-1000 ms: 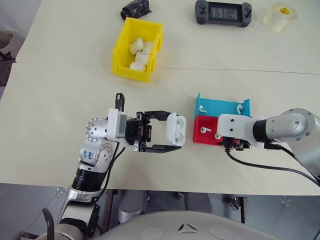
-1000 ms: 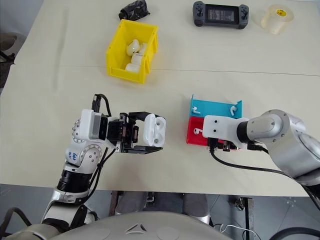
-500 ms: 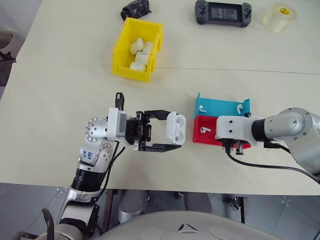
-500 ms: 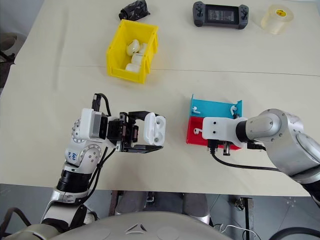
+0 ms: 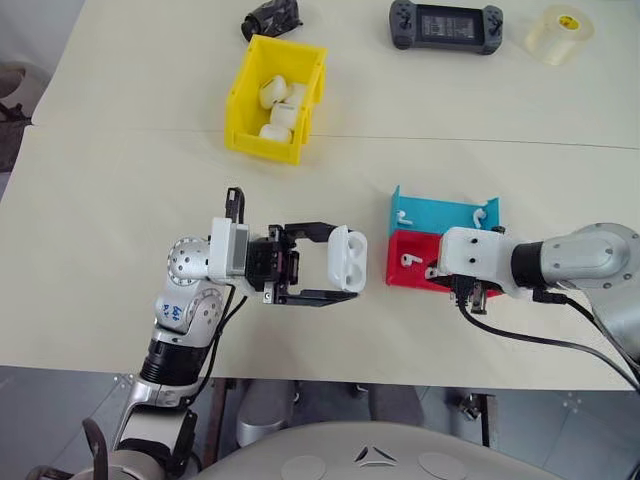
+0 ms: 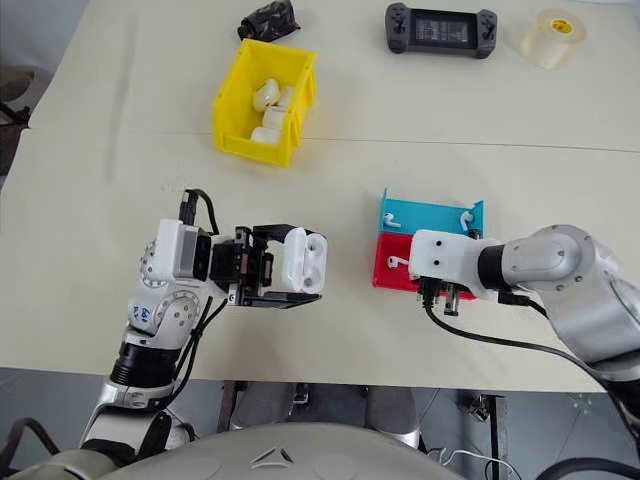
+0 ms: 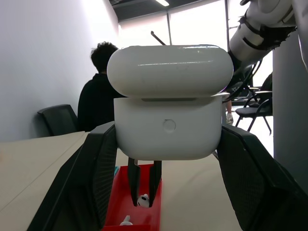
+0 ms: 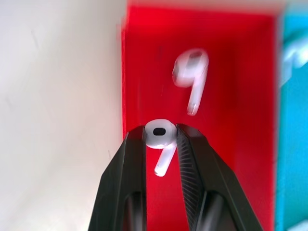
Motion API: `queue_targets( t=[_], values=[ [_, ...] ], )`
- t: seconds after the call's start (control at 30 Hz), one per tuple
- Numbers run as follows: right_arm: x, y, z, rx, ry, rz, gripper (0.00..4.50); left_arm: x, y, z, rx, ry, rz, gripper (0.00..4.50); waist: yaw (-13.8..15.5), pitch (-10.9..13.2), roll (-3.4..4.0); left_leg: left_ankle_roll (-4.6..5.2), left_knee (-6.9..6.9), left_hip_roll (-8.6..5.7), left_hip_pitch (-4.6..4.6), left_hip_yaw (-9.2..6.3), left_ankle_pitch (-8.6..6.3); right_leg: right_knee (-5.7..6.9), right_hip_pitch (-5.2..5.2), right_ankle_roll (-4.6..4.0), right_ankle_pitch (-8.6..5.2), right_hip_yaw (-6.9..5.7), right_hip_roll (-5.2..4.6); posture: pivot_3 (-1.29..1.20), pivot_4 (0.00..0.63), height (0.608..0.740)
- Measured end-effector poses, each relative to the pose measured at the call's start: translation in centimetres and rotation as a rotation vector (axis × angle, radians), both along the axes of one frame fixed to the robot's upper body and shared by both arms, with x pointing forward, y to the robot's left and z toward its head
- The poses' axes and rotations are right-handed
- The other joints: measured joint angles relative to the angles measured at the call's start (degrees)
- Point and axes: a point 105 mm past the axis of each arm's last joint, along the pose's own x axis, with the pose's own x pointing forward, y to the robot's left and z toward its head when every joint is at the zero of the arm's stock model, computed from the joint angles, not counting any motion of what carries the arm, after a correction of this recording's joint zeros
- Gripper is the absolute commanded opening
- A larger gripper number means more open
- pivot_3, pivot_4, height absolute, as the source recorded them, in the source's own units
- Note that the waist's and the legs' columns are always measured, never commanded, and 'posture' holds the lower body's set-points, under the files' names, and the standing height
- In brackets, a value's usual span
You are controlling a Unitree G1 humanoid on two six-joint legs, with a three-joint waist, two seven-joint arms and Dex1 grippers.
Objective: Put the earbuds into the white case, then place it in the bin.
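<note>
My left gripper (image 5: 335, 262) is shut on the white case (image 5: 347, 258), holding it above the table with its lid wide open. My right gripper (image 8: 160, 134) is shut on one of the earbuds (image 8: 160, 137), pinching its rounded head low over the red tray (image 5: 400, 275). A second earbud (image 8: 192, 72) lies loose in that tray. From the left wrist view the right gripper's fingertips (image 7: 144, 185) show beneath the case with that earbud (image 7: 143, 199). The yellow bin (image 5: 240, 95) stands at the back left with several white cases inside.
A blue tray (image 5: 440, 215) behind the red one holds two more earbuds (image 5: 403, 214) (image 5: 482, 213). At the far edge lie a black object (image 5: 272, 17), a game controller (image 5: 446, 24) and a tape roll (image 5: 560, 32). A person (image 7: 98, 96) sits beyond the table.
My right gripper has closed on an earbud over the red tray and its wrist has tilted a little. The left gripper with the case has stayed put.
</note>
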Motion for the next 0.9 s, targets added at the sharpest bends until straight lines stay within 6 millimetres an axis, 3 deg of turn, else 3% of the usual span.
queue_targets(
  t=[0.2,0.33,0.6,0.9],
  values=[
    [-1.7,2.8,3.6,0.478,-0.187,0.071,0.52,0.2,0.5,-0.2,-0.002,0.011,-0.009,2.76,0.0,0.0,-0.03,0.01,0.01,-0.01,0.0,-0.01,0.0,0.15,0.04,0.07,0.04,0.0,0.06,0.0,0.15,0.74],
    [-2.2,3.3,5.3,0.601,-0.276,0.066,0.52,0.6,0.5,-0.3,0.006,0.029,-0.012,2.76,-0.1,0.0,-0.03,0.01,0.05,-0.01,0.02,0.0,0.0,0.13,0.04,0.08,0.04,0.05,0.09,0.0,0.15,0.74],
    [-2.0,5.5,10.3,1.081,-0.459,-0.005,0.52,1.1,0.7,0.4,0.027,0.049,-0.04,2.76,-0.3,0.0,-0.01,-0.01,0.03,0.05,0.03,-0.01,0.0,0.23,-0.04,0.06,0.03,0.11,0.19,0.0,0.15,0.74],
    [-3.0,9.1,10.8,1.276,-0.348,0.066,0.52,1.3,0.6,0.5,0.028,0.128,-0.056,2.76,-0.3,0.0,-0.01,0.01,0.03,0.04,0.02,-0.02,-0.01,0.33,-0.05,0.05,0.03,0.22,0.38,0.0,0.15,0.74]
  ],
)
